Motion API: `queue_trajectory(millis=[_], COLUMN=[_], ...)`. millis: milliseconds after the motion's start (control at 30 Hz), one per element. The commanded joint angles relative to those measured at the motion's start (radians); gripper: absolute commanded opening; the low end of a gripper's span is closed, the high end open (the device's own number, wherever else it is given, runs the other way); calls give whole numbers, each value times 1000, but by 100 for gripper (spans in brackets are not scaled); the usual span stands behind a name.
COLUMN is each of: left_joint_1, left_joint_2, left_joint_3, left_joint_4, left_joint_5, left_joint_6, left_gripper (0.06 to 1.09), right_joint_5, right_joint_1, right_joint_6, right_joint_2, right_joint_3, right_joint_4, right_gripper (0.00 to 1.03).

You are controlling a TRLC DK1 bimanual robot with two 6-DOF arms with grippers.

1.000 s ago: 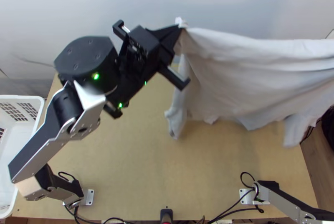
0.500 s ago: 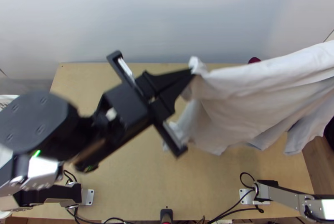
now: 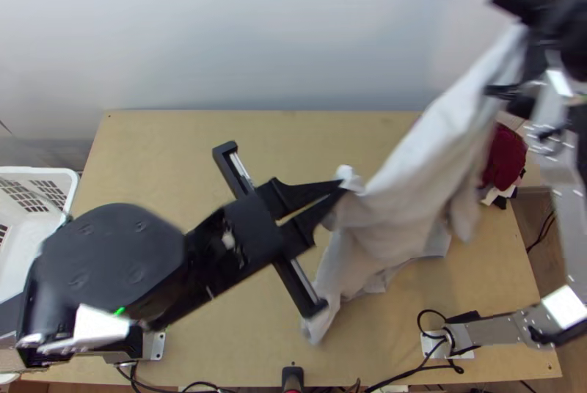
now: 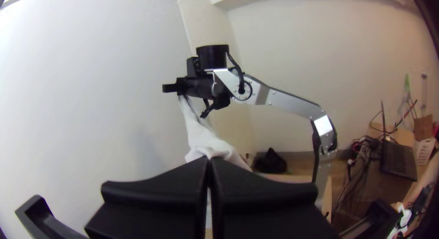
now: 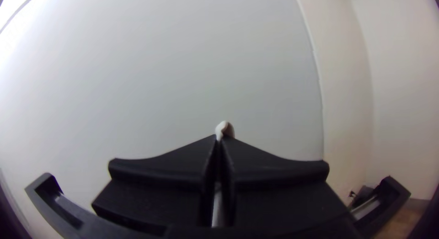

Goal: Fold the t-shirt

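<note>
Clock centred on top view, 12 = far wall. Near side: t-shirt's (image 3: 411, 202) loose tail droops toward 5-6 o'clock over the table (image 3: 235, 349). Left gripper (image 3: 341, 186), just off centre toward 4, is closed with a corner pinched at the tips; it's come nearer over the last second, from about 12. Shirt body runs from there up toward 2, in the air, bunched into long creases; it was a wide curtain running out past the 3 o'clock edge, now it's a steeper, narrower diagonal. That's exposed a dark red cloth (image 3: 505, 157) at 3. White basket (image 3: 62, 202) sits at 9. Farthest: right gripper (image 5: 219, 137), at 2, clamped on the other end, a small tuft poking out between its tips in the right wrist view. Meaning: both grips look good, but no fold made; reads as repositioning before laying it down. Next, I'd widen the span, square it to the table and lower it flat. Risk: tail lands rumpled underneath, or shirt drags onto the red cloth.
</note>
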Motion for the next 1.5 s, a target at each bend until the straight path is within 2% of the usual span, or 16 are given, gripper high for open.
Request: queue_trajectory(millis=[0, 67, 233, 400, 567, 733, 1067, 1300, 1467], left_joint_1=[135, 194, 355, 536, 676, 724, 877, 1003, 1107], left_joint_2=[-93, -160, -304, -407, -490, -607, -861, -984, -1015], left_joint_3=[-186, -320, -596, -791, -984, -1165, -1386, -1493, -1556], left_joint_4=[-115, -86, -43, 63, 146, 155, 75, 20, 34], left_joint_5=[-22, -19, 1, 96, 99, 97, 100, 125, 126], left_joint_6=[-197, -233, -241, -204, -204, -235, -246, -194, -183], left_gripper=[9, 9, 9, 9, 9, 9, 9, 9, 9], right_joint_5=[-57, -78, -117, -144, -177, -210, -241, -244, -209], right_joint_1=[127, 147, 208, 270, 322, 391, 535, 603, 624], right_joint_6=[99, 126, 165, 174, 209, 224, 247, 272, 272], right_joint_2=[143, 188, 304, 432, 587, 697, 857, 930, 962], right_joint_3=[-39, -37, -10, 64, 211, 260, 285, 309, 309], right_joint_4=[-36, -38, -38, -38, -99, -98, -48, 1, 93], right_gripper=[3, 3, 3, 3, 3, 3, 3, 3, 3])
